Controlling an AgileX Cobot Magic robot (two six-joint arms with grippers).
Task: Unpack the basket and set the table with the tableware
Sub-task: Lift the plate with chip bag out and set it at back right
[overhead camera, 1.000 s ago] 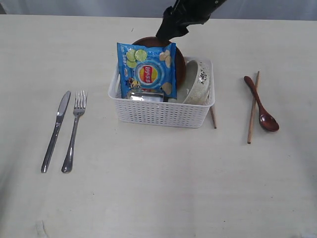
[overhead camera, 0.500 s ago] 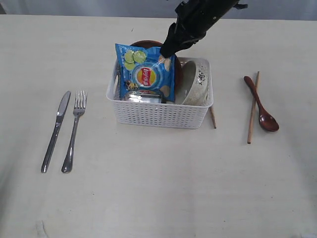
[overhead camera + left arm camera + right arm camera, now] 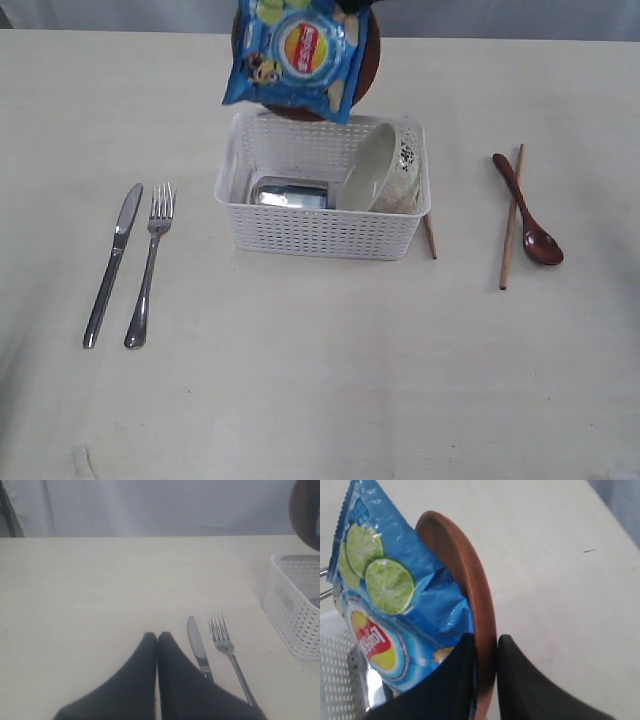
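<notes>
The right end effector [image 3: 485,647] is clamped on the rim of the brown plate [image 3: 472,577], and the blue chips bag [image 3: 395,595] is pinched in along with it. Both are held up over the back of the basket [image 3: 325,230]. The steel cup [image 3: 290,193] and bowl [image 3: 385,170] are seen inside. The left end effector [image 3: 157,637] is pressed together over the tabletop [image 3: 100,580], near the knife [image 3: 198,647] and fork [image 3: 225,645].

Exterior view: high, steep downward look over the whole desk [image 3: 320,380], facing its far edge. Left wrist view: low, near-level across the desk, close to knife [image 3: 198,647], fork [image 3: 225,642] and a basket [image 3: 295,610] corner, all shared with exterior. Right wrist view: very close on plate [image 3: 470,580] and chips bag [image 3: 395,595], likewise shared.
</notes>
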